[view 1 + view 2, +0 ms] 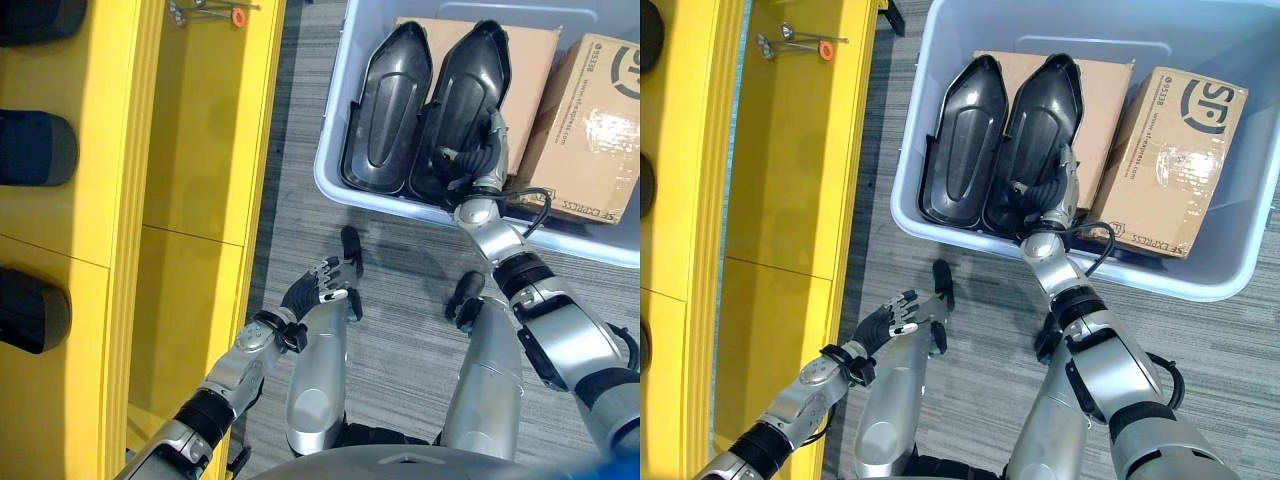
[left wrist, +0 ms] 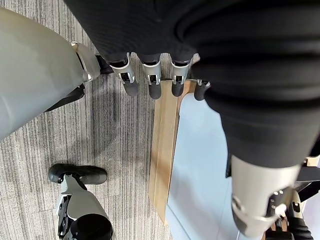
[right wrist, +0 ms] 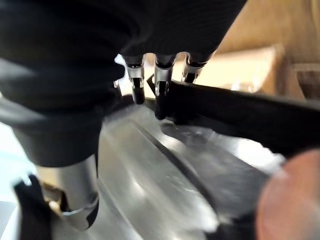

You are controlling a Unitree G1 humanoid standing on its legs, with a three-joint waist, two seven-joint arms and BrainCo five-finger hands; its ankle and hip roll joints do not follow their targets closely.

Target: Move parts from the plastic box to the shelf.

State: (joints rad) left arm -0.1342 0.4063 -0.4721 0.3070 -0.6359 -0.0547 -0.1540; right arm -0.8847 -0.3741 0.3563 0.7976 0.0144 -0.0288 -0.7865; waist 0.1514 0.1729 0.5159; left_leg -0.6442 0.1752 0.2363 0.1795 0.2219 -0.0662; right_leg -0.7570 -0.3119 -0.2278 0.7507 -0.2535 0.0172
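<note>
Two black moulded parts stand side by side in the pale blue plastic box (image 1: 333, 140), a left one (image 1: 385, 110) and a right one (image 1: 465, 90). My right hand (image 1: 482, 160) reaches into the box at the near end of the right part. In the right wrist view its fingers (image 3: 159, 95) are open and touch the part's dark rim (image 3: 240, 112). My left hand (image 1: 318, 282) hangs open over the floor beside the yellow shelf (image 1: 190, 150), holding nothing, its fingers (image 2: 152, 82) relaxed.
Two cardboard boxes lie in the plastic box to the right of the parts, a flat one (image 1: 530, 60) and a taped one (image 1: 590, 120). Dark parts (image 1: 35, 148) sit on the shelf's left side. Small metal tools (image 1: 210, 12) lie at the shelf's far end. Grey carpet (image 1: 400, 300) lies between shelf and box.
</note>
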